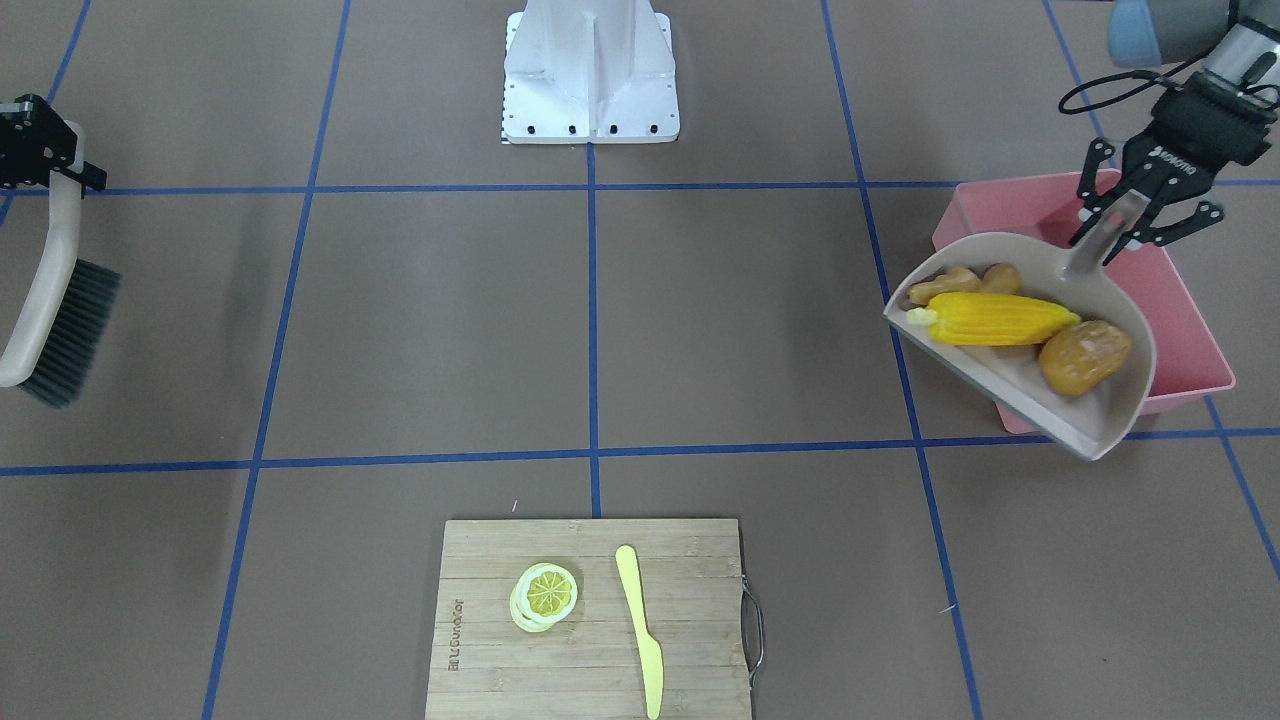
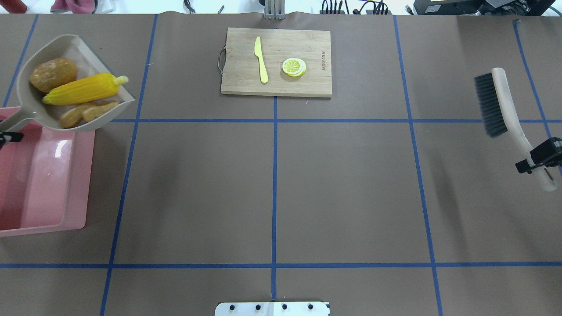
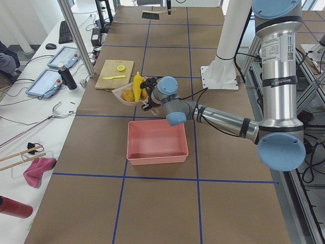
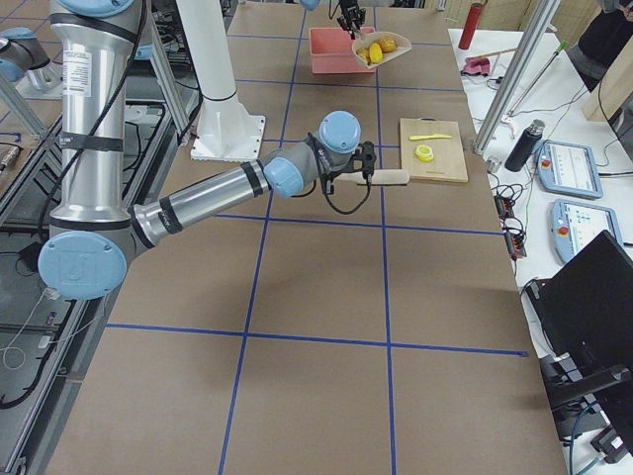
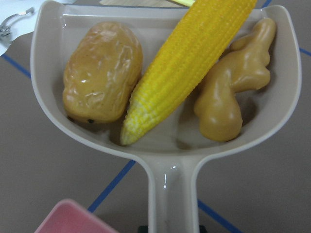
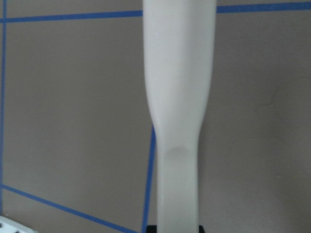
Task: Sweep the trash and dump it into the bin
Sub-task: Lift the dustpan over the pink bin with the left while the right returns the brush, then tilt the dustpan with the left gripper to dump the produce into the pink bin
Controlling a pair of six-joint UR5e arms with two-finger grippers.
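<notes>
First the left gripper (image 1: 1127,215), clamped on the dustpan (image 1: 1020,385) at the left, should move fully over the pink bin (image 1: 1185,330), then tip slowly so corn (image 1: 1000,318), potato (image 1: 1085,357) and ginger (image 1: 958,284) drop in; the right gripper (image 1: 55,155) grips the brush (image 1: 60,310).

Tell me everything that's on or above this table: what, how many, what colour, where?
Large pink rectangular plastic tub: one, pink, table's left end.
Beige plastic dustpan: one, beige, raised, overlapping the tub's far corner.
Lumpy brown toy potato: one, brown, in the dustpan.
Knobbly tan toy ginger root: one, tan, in the dustpan.
Long yellow toy corn cob: one, yellow, between them.
Wooden chopping board: one, light brown, far edge, middle.
Yellow toy lemon slice: one, yellow, on the board.
Pale yellow plastic knife: one, beside the slice.
Beige-handled brush with dark bristles: one, above the right end.
Left pincer: black, shut on the dustpan's handle.
Right pincer: black, shut on the brush's handle.
</notes>
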